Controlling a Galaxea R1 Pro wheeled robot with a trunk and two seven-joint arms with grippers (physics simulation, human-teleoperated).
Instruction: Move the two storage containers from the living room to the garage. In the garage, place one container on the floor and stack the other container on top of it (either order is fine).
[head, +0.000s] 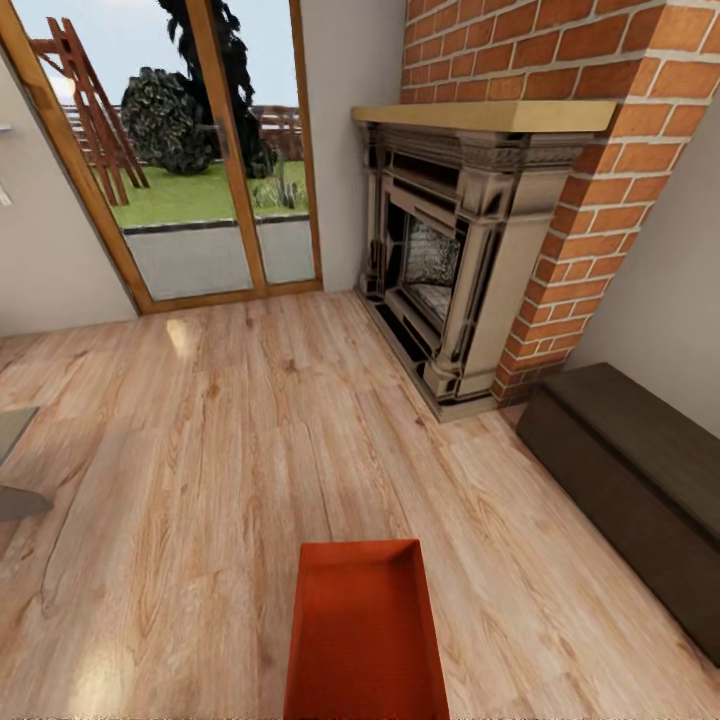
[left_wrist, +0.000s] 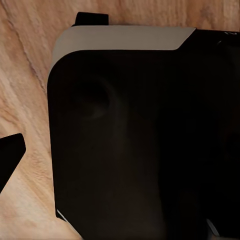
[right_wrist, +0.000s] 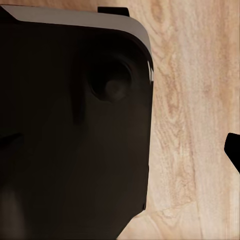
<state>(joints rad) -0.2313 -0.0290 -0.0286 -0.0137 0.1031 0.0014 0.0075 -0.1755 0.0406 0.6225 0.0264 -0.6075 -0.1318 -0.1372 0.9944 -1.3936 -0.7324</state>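
**Still in living room, one bin seen, nothing delivered**

Head view: one orange-red storage container (head: 365, 630) sits low and centre, close in front of the robot, over light wood plank flooring (head: 200, 450). Can't tell if it's carried or resting on the floor. Brick fireplace (head: 470, 260) ahead, glass doors (head: 190, 150) beyond, dark low cabinet (head: 640, 470) to the right. Wrist views show dark robot body over wood planks; whether either set of fingers is spread or clamped, cannot tell. Judgement: early stage. No garage in sight; transport of both bins and stacking still left.
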